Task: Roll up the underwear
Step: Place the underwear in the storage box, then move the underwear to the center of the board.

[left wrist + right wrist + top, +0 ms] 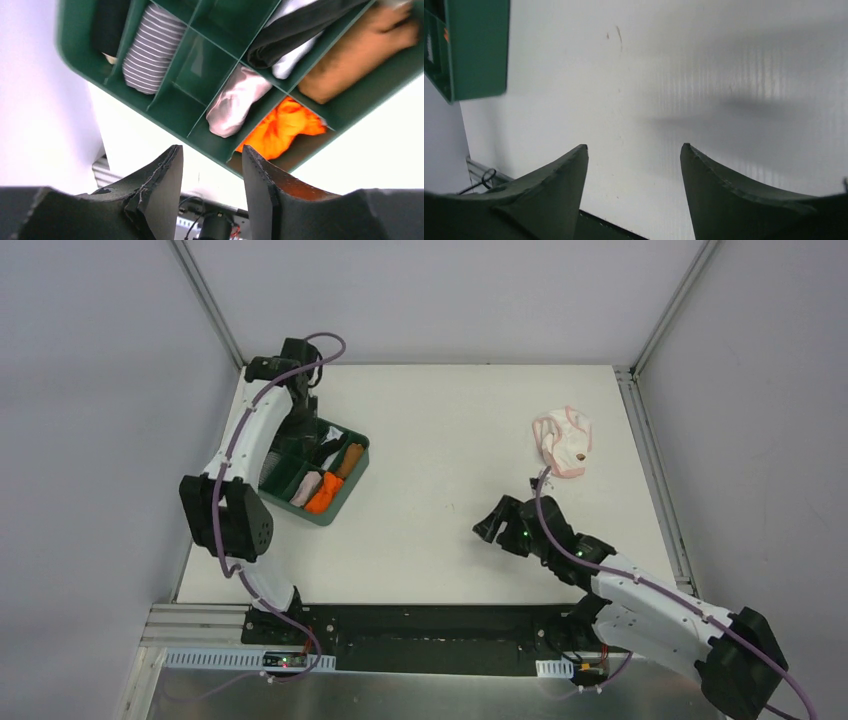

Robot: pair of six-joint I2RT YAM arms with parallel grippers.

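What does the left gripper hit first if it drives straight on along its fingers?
Left gripper likely meets the near rim of the green tray first, at the compartment holding the pink roll; the orange roll sits beside that line. Depth is unclear.

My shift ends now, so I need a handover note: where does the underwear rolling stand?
Left gripper: open, empty, above the green tray.
Right gripper: open, empty, over the table.
Done, it seems: a pink roll lies in a tray compartment beside the orange roll.
To do: the pale pink-white brief lies crumpled, unrolled, on the table's far right.
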